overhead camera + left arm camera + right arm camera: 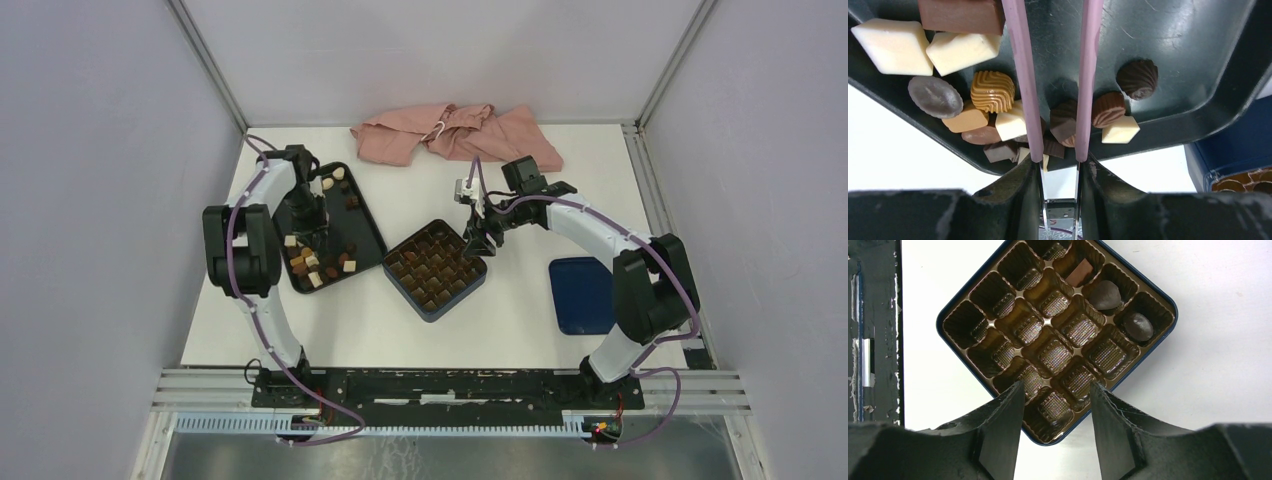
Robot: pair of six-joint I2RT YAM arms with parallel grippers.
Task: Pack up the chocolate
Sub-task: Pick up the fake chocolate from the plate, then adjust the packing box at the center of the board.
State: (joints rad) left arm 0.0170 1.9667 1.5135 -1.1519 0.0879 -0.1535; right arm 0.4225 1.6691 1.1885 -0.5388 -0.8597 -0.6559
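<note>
The chocolate (310, 262) lies mostly in the black tray (358, 228) on the left part of the white counter (520, 200). It makes a loose heap of dark, light brown and cream pieces at the near end of the tray, with a few more at the far end. The left wrist view gives what the top view does not, the shape of each piece: a caramel piece (993, 91) with wavy ridges, cream squares, a smooth dark oval, and a ribbed dark piece (1137, 78) lying a little apart. In the same view the left claw (1055, 60) is down in the tray, holding tongs, their long pink arms (1023, 75) narrowly apart with a dark square piece (1064, 122) between them; whether they press on it one cannot tell. Three more pieces are in the dark blue box (410, 297), which stands just beside the tray. Only the right wrist view shows them clearly, in neighbouring cells of the brown insert along one edge: a light brown bar (1079, 274), a dark oval piece (1105, 294) and a dark round piece (1138, 325). The right claw (1055, 385) hangs over a corner of the box, its black fingers well apart and nothing between them. To the right of the box a flat blue square (582, 293) lies on the counter, and a crumpled pink cloth (450, 135) lies at the far edge.
</note>
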